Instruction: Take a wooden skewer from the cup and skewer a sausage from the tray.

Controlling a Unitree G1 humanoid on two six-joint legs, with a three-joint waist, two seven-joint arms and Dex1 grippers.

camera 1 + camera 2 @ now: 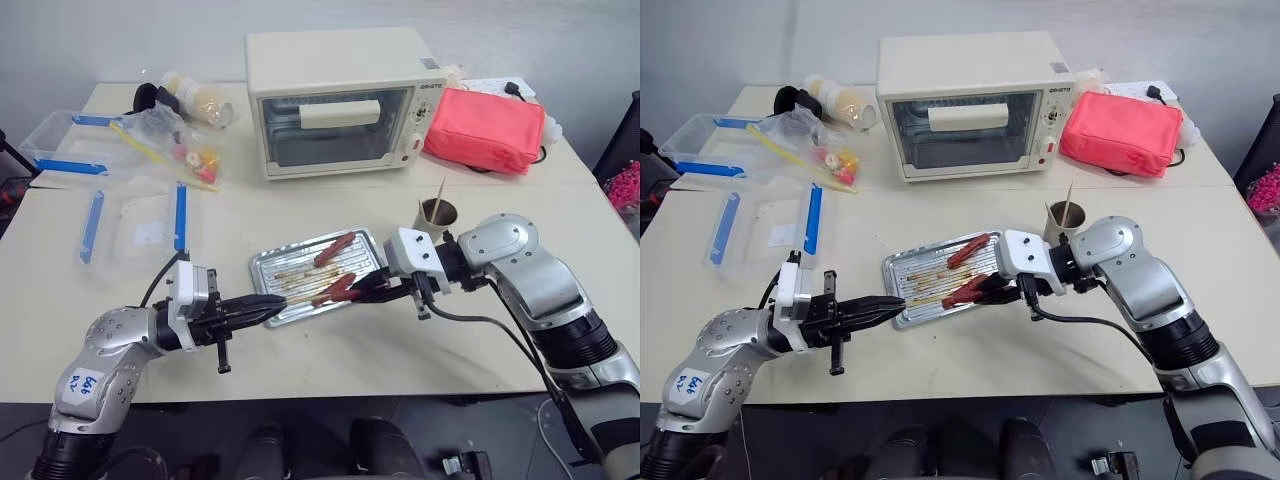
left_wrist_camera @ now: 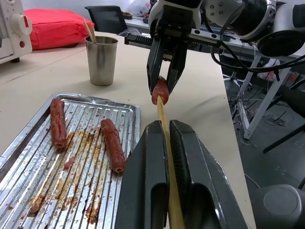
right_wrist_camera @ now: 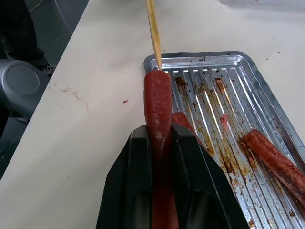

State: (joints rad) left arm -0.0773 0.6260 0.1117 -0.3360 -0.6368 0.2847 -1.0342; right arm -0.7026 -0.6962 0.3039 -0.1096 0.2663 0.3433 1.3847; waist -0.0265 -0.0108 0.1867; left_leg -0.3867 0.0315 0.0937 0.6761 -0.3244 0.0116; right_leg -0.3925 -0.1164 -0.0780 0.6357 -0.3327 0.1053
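Observation:
My left gripper (image 2: 162, 125) is shut on the wooden skewer (image 2: 164, 143), which points level toward the right arm. My right gripper (image 3: 159, 131) is shut on a reddish-brown sausage (image 3: 157, 105), held lengthwise just above the near rim of the tray (image 1: 275, 262). The skewer's tip (image 3: 158, 64) meets the free end of that sausage. I cannot tell how deep it goes. Two more sausages (image 2: 58, 121) (image 2: 113, 144) lie on the tray's ribbed, grease-streaked bottom. The metal cup (image 1: 437, 215) stands behind the right gripper with another skewer in it.
A cream toaster oven (image 1: 335, 100) stands at the back of the table, a red pouch (image 1: 487, 130) to its right. Clear plastic boxes with blue clips (image 1: 135, 225) and a bag of small items (image 1: 185, 140) lie at the left. The table's front edge runs just below both grippers.

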